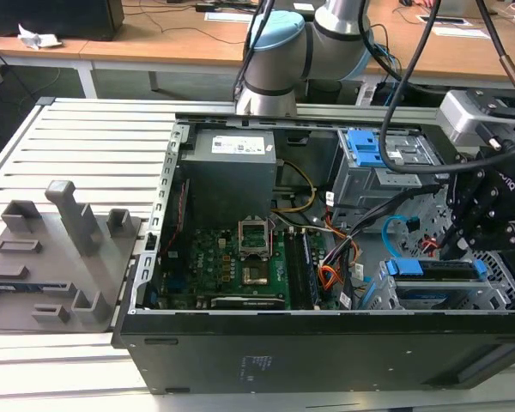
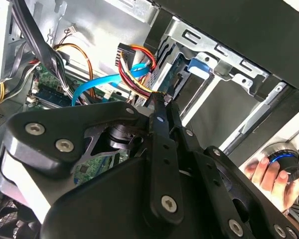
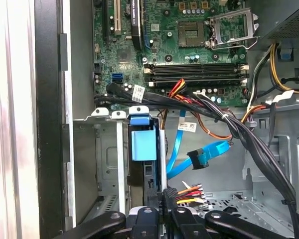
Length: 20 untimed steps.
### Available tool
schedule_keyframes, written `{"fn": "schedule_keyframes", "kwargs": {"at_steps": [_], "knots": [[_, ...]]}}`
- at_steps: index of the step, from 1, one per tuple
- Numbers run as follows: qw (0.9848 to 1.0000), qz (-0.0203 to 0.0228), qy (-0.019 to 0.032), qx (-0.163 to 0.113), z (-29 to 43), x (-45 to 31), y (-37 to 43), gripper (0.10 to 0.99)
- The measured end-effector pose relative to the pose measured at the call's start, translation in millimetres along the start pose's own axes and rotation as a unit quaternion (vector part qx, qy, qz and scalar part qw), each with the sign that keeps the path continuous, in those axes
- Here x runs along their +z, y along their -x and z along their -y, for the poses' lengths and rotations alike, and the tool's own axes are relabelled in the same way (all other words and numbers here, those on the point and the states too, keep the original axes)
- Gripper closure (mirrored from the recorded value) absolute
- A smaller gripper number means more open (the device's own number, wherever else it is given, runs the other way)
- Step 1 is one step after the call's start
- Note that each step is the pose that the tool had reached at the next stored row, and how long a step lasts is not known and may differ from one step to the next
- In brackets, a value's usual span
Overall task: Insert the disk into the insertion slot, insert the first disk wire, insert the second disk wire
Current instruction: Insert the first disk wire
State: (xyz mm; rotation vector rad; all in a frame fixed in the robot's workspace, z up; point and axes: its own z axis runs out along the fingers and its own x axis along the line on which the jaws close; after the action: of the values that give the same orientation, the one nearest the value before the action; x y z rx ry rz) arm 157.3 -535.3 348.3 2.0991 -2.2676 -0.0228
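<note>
Partly hidden in the closed hand [image 3: 168,196], the first disk wire [image 3: 190,190].

Exterior view overlooks computer case [image 1: 326,352], both wrist views close inside it

The disk [image 3: 143,144] has a bright blue frame. The second disk wire [image 3: 209,154] is light blue. The first disk wire [image 3: 188,191] has orange, red and black leads. The motherboard [image 3: 189,45] is green and the insertion slot [image 3: 107,152] is silver.

We see a robotics lab: an open PC case [image 1: 326,352] on a slatted metal bench [image 1: 94,137], a robot arm [image 1: 279,51], desks [image 1: 154,39] behind.
</note>
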Motion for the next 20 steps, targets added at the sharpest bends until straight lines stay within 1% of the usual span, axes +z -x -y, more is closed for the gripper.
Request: {"fn": "schedule_keyframes", "kwargs": {"at_steps": [6, 10, 20], "knots": [[1.0000, 0.0000, 0.0001, 0.000, 3.0, 1.3, -3.2, 0.925], [1.0000, -0.0001, 0.0001, 0.000, 4.4, 2.1, -3.4, 0.925], [1.0000, -0.0001, 0.0002, 0.000, 8.8, 7.8, -4.9, 0.925]]}}
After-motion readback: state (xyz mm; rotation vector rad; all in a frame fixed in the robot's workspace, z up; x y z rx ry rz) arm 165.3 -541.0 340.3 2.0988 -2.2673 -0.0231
